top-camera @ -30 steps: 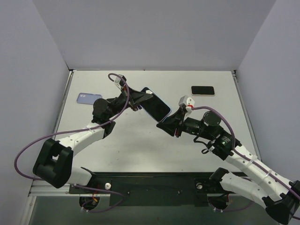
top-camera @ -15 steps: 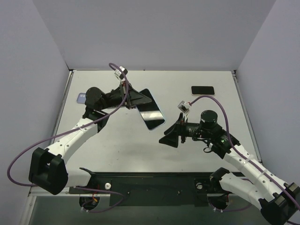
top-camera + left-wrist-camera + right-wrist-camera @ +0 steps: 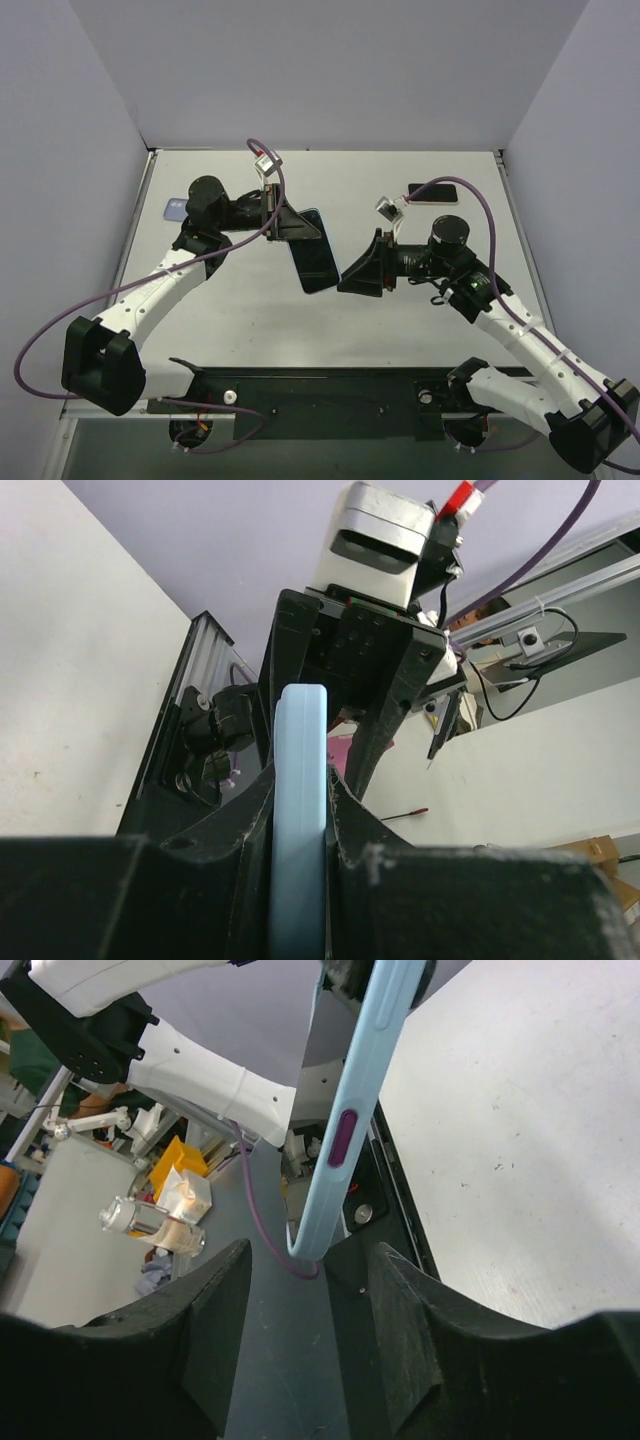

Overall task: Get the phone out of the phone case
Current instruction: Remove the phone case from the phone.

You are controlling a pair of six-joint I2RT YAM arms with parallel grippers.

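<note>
Top external view: left tool point(image 3: 290, 222) is clamped on the phone point(image 3: 313, 255), in its case point(image 3: 350, 1110), above mid-worktop point(image 3: 420, 310), long axis running toward the near edge. Right tool point(image 3: 352, 272), fingers apart, waits just beside its free end.

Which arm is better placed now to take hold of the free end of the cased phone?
Right. The left gripper is shut on the cased phone at its other end; the right gripper is open, its gap lined up with the free corner.
</note>
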